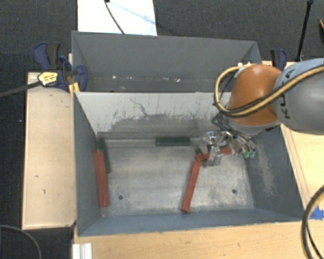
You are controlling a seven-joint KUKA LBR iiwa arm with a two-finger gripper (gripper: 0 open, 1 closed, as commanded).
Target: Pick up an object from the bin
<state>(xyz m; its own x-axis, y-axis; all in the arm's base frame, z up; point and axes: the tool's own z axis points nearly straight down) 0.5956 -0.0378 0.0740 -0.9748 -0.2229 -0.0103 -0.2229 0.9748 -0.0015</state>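
My gripper [209, 154] hangs low over the right half of the bin floor, its fingers right at the upper end of a long red-orange stick [191, 184] that lies slanted from the middle right down toward the front wall. Whether the fingers close round the stick's top end cannot be made out. A dark green bar [172, 141] lies flat along the back wall, just left of the gripper.
A second red-orange stick [101, 177] lies along the left wall with a dark green piece [103, 151] by its upper end. The arm with its orange cover and cables reaches in from the right, above the bin's right wall.
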